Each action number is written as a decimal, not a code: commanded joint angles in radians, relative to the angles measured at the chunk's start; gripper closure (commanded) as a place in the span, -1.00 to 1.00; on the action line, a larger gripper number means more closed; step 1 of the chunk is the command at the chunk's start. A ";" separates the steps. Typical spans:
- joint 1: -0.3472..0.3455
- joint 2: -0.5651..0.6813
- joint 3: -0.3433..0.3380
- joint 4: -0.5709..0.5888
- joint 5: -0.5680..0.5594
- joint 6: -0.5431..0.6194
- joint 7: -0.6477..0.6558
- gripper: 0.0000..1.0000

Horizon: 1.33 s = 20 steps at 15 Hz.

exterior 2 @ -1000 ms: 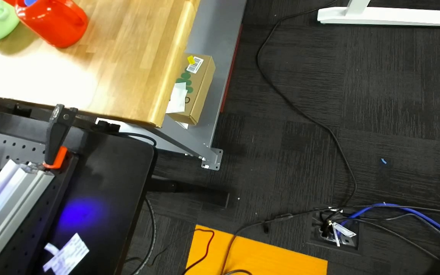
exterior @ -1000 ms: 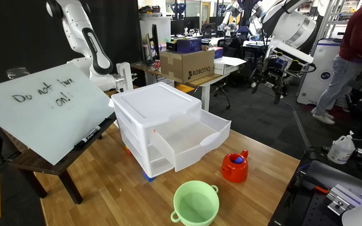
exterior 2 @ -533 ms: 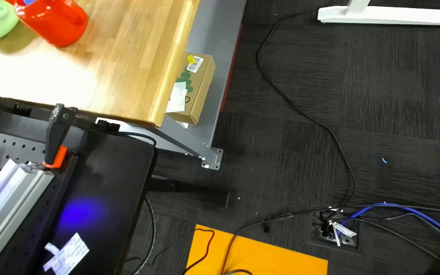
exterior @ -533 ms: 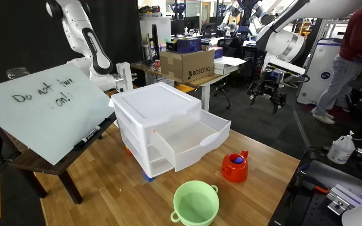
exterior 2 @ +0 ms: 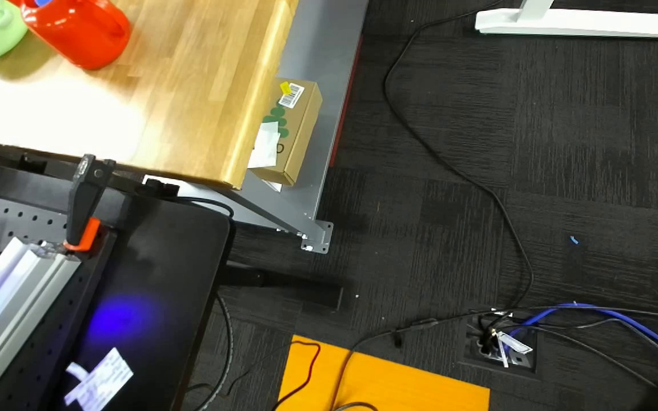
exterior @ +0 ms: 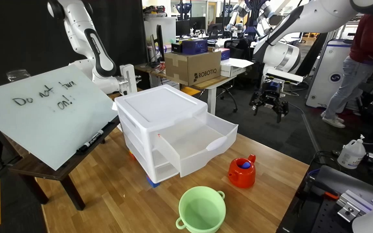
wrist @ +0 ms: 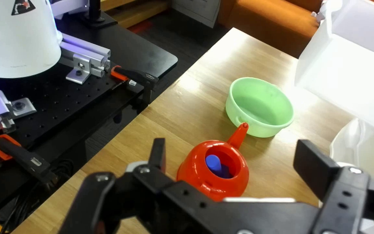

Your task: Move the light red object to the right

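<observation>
Spread wide and holding nothing, the gripper (exterior: 267, 115) hangs well apart from the red toy teapot (exterior: 242, 176), which sits upright on the wooden table (exterior: 275, 176) toward seven o'clock in an exterior view. In the wrist view the teapot's spout (wrist: 238, 136) points to one o'clock, toward the light green bowl (wrist: 261, 105); closing across the body looks sensible. The pulled-out white drawer (exterior: 202, 158), at ten o'clock from the teapot, seems the likeliest snag.

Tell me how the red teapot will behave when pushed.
The red teapot looks like stiff plastic, its glossy surface perhaps slippery. Its squat body would probably slide rather than tip. The blue contents may shift inside.
</observation>
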<state>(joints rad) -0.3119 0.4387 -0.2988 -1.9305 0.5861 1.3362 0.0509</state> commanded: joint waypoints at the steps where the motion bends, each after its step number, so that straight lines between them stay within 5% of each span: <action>1: -0.013 0.005 0.014 0.011 -0.004 -0.006 0.006 -1.00; 12: -0.013 0.027 0.015 0.020 0.002 0.003 0.019 -1.00; 20: -0.041 0.214 0.027 0.128 0.008 -0.036 0.046 -1.00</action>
<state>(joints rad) -0.3204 0.5804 -0.2952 -1.8738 0.5850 1.3352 0.0620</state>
